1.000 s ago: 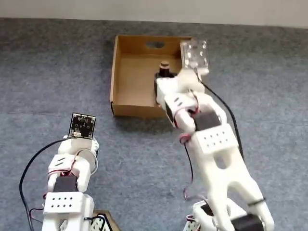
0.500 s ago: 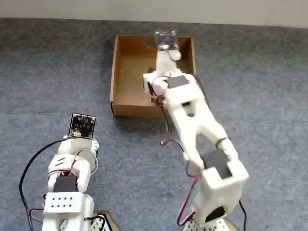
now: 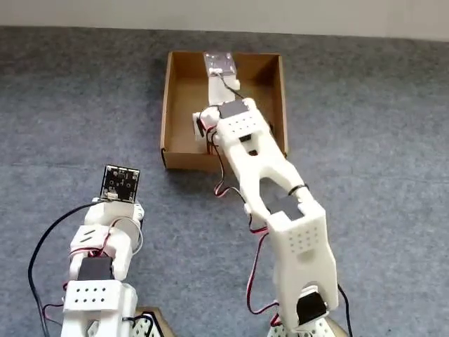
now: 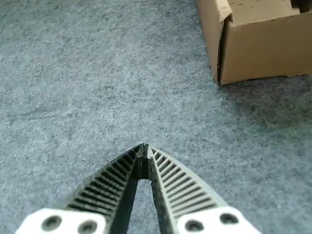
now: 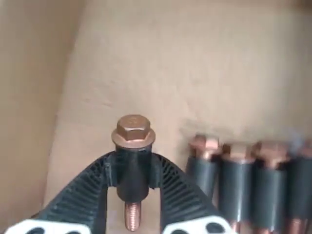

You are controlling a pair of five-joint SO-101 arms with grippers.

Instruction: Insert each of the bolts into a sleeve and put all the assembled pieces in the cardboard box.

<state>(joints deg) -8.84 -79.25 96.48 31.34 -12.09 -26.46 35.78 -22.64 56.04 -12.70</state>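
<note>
Several assembled pieces (image 5: 243, 175) boxed — right gripper (image 5: 132, 165) clamps another bolt-in-sleeve (image 5: 132, 134) in the cardboard box (image 5: 170, 73); left gripper (image 4: 143, 156) closed, empty.

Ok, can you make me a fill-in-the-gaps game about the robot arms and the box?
1. The right gripper is shut on a copper bolt that sits in a black ____.
2. The left gripper is ____ and holds nothing.
3. The box with the other finished pieces in it is made of ____.
Missing words: sleeve, shut, cardboard.
</note>
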